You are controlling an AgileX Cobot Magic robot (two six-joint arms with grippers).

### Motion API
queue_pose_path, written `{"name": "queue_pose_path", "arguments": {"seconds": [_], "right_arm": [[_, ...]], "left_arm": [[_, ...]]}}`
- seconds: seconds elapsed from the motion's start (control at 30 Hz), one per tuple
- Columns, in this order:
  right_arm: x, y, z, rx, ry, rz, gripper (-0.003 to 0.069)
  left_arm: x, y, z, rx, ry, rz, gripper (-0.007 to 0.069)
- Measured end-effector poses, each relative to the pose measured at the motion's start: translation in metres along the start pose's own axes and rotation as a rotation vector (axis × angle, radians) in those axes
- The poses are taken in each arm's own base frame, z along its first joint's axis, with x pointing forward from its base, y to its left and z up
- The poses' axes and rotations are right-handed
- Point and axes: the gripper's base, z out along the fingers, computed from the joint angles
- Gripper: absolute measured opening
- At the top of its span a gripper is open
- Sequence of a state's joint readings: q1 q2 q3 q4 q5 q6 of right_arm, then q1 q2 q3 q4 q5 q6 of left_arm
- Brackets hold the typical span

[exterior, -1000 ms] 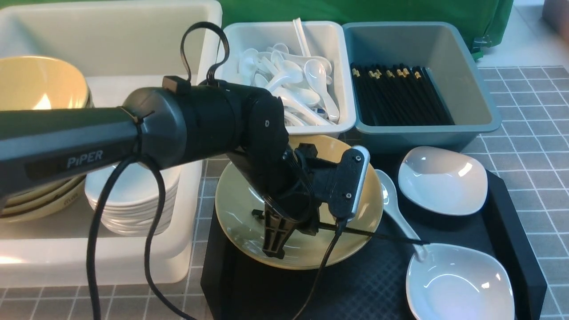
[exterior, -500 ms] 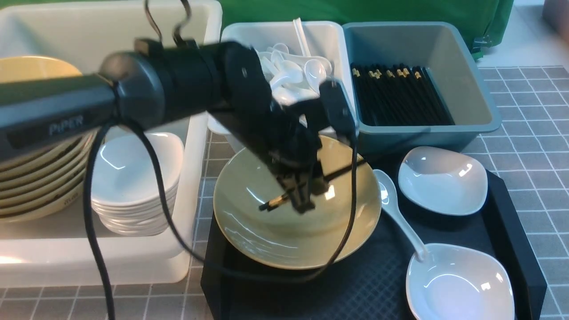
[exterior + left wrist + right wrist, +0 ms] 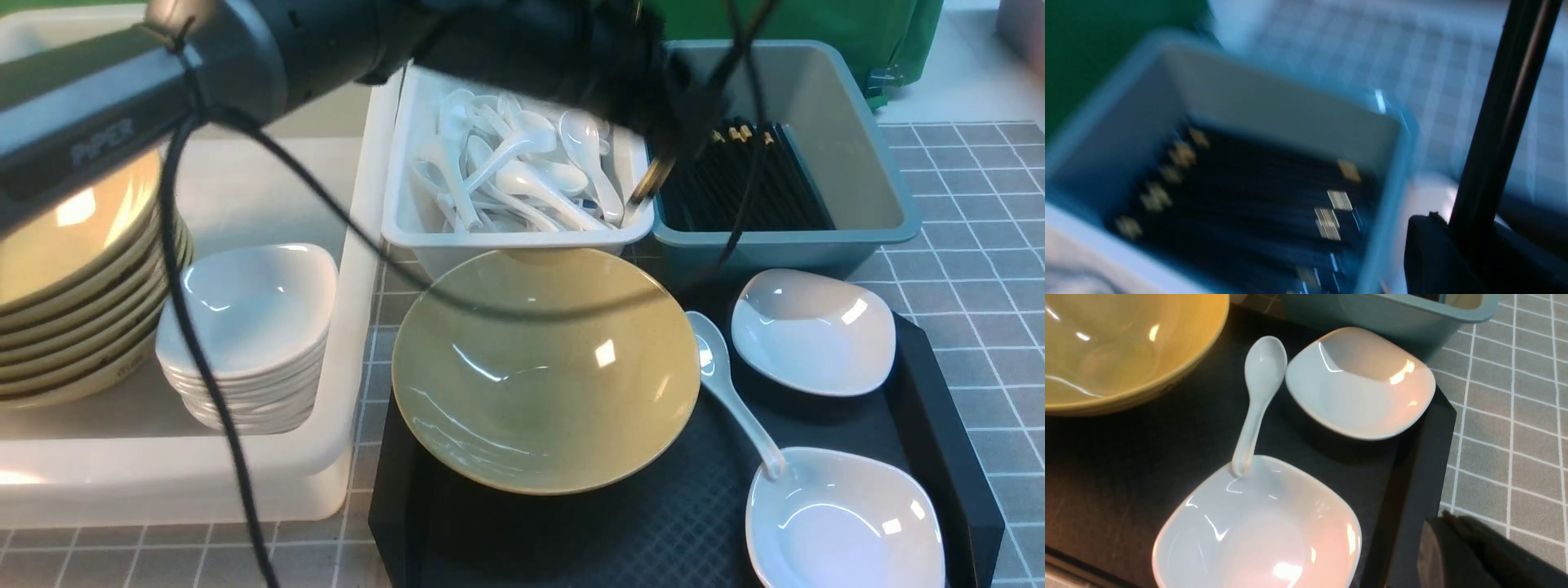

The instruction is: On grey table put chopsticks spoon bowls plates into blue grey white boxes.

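My left gripper (image 3: 674, 135) hangs over the near left corner of the blue-grey box (image 3: 853, 151), shut on one black chopstick (image 3: 1502, 102). Its gold-banded end (image 3: 651, 181) points down by the box's rim. Several chopsticks (image 3: 759, 180) lie in that box. On the black tray sit a yellow bowl (image 3: 545, 367), a white spoon (image 3: 729, 384) and two white plates (image 3: 812, 331) (image 3: 845, 518); the spoon's handle rests on the nearer plate. My right gripper (image 3: 1453, 533) shows only in its wrist view, shut and empty, above the tray's right edge.
The small white box (image 3: 416, 224) holds several spoons. The big white tub (image 3: 245, 482) at the left holds stacked yellow bowls (image 3: 73, 269) and stacked white plates (image 3: 253, 318). The black tray (image 3: 947, 457) lies on the grey table (image 3: 980, 212). The left arm's cable hangs over the bowl.
My left arm has risen from over the yellow bowl and swung back and right to the blue-grey box, carrying the chopstick. Everything on the tray stayed put.
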State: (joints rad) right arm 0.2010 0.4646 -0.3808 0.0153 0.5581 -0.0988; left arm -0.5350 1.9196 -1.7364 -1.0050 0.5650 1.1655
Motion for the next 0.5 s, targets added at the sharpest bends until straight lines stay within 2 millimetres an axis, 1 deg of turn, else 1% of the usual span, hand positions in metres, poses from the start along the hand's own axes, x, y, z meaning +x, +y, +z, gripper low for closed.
{"name": "queue_pose_path", "arguments": {"seconds": [0.03, 0.07, 0.13, 0.23, 0.27, 0.3, 0.33, 0.37, 0.4, 0.43, 0.47, 0.5], "right_arm": [[0.000, 0.000, 0.000, 0.000, 0.000, 0.000, 0.0036], [0.000, 0.000, 0.000, 0.000, 0.000, 0.000, 0.0036], [0.000, 0.000, 0.000, 0.000, 0.000, 0.000, 0.0036], [0.000, 0.000, 0.000, 0.000, 0.000, 0.000, 0.0036], [0.000, 0.000, 0.000, 0.000, 0.000, 0.000, 0.0036], [0.000, 0.000, 0.000, 0.000, 0.000, 0.000, 0.0036], [0.000, 0.000, 0.000, 0.000, 0.000, 0.001, 0.0036], [0.000, 0.000, 0.000, 0.000, 0.000, 0.001, 0.0036], [0.000, 0.000, 0.000, 0.000, 0.000, 0.001, 0.0036], [0.000, 0.000, 0.000, 0.000, 0.000, 0.001, 0.0036], [0.000, 0.000, 0.000, 0.000, 0.000, 0.001, 0.0036], [0.000, 0.000, 0.000, 0.000, -0.001, 0.001, 0.0036]], "left_arm": [[-0.005, 0.005, 0.006, -0.022, -0.059, -0.031, 0.0017], [-0.008, 0.007, 0.006, -0.034, -0.085, -0.042, 0.0017], [-0.008, 0.019, 0.026, -0.059, -0.178, -0.135, 0.0017], [0.012, 0.036, 0.058, -0.098, -0.229, -0.247, 0.0017], [0.018, 0.040, 0.066, -0.117, -0.232, -0.267, 0.0017], [0.020, 0.041, 0.068, -0.123, -0.234, -0.272, 0.0017], [0.034, 0.050, 0.081, -0.174, -0.222, -0.290, 0.0022], [0.049, 0.055, 0.091, -0.212, -0.195, -0.298, 0.0036], [0.055, 0.058, 0.095, -0.235, -0.183, -0.301, 0.0052], [0.064, 0.061, 0.100, -0.252, -0.165, -0.304, 0.0084], [0.071, 0.063, 0.103, -0.258, -0.154, -0.311, 0.0127], [0.074, 0.063, 0.105, -0.252, -0.148, -0.316, 0.0191]]}}
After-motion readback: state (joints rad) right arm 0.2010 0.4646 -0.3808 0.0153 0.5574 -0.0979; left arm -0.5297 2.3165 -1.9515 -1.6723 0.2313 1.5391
